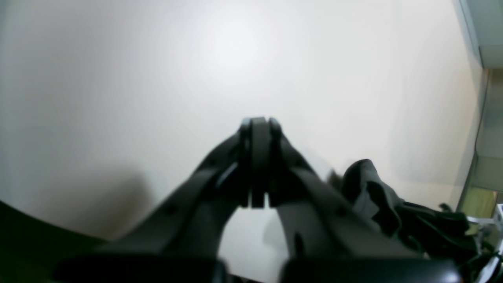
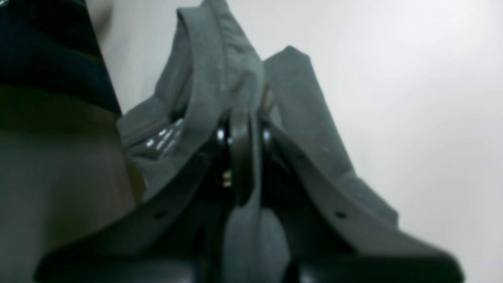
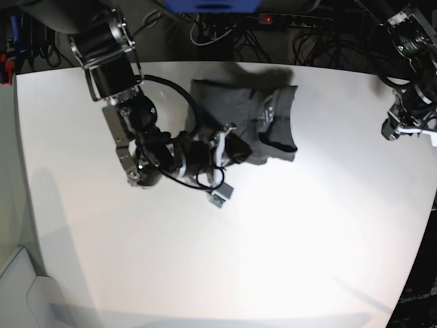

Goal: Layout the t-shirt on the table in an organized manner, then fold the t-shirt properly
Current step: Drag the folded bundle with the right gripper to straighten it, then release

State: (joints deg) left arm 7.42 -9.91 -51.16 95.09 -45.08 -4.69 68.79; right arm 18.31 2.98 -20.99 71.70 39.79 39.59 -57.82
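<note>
Layout step in hand. T-shirt [image 3: 252,119] bunched at worktop [image 3: 273,239] 12 o'clock. Right pincer [image 2: 241,118] pinching its fabric; left pincer [image 1: 259,125] pressed together, empty. Next we judge: drag cloth toward 6, spread flat.

base cam sits high, looking straight down on the table [image 3: 205,260]. Both wrist cams ride close behind their jaws; right one and base share the t-shirt [image 2: 220,70] near 12 o'clock.
</note>
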